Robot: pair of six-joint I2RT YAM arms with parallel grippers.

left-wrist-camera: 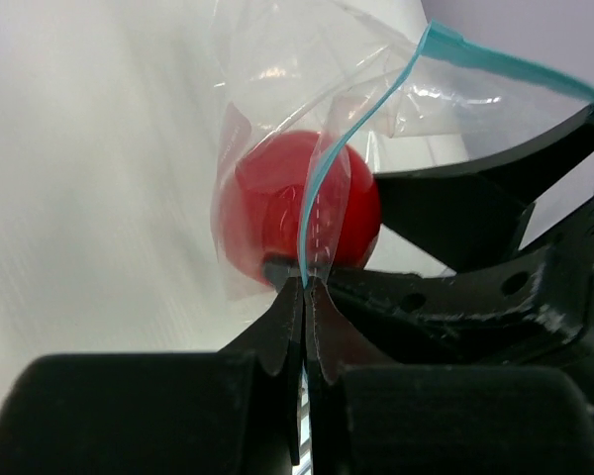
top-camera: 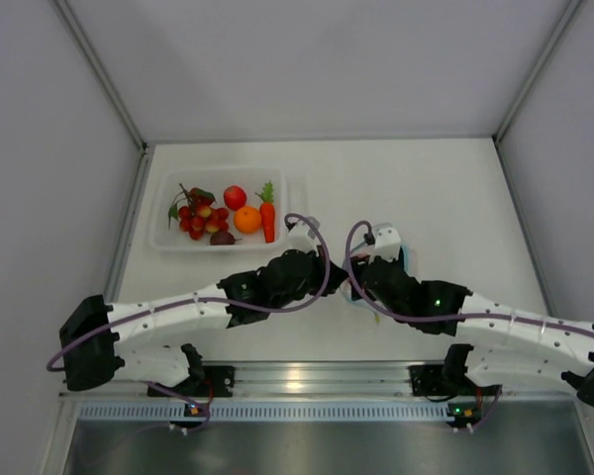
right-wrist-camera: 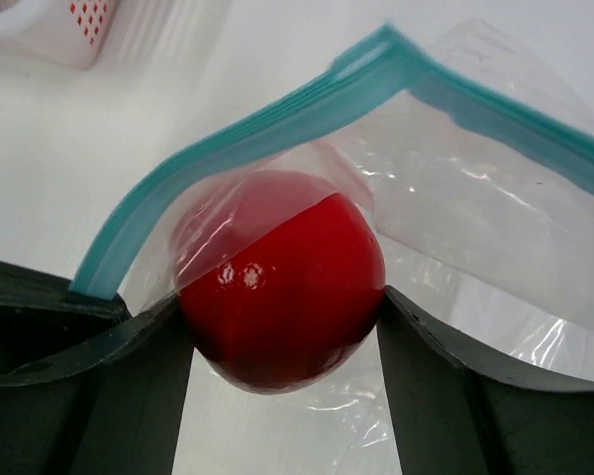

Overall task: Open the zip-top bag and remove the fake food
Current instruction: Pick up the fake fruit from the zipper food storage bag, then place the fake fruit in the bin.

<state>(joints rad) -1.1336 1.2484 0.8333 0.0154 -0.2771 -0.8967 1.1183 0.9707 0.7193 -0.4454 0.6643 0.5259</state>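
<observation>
White table (right-wrist-camera: 178, 89) backs the red fruit (right-wrist-camera: 277, 277) wedged inside the right pincer (right-wrist-camera: 280, 302)

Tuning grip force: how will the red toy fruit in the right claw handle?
Probably slippery: the red toy fruit is glossy, and the right claw touches only its two sides. Being round, it would likely roll if set on the table. Seems rigid: no dent shows at the fingers.

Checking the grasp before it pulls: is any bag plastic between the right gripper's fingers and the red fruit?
Partly. The right gripper flanks the red fruit in the open zip-top bag; a film flap drapes the fruit's upper part toward one finger; the other finger seems to touch bare fruit.
</observation>
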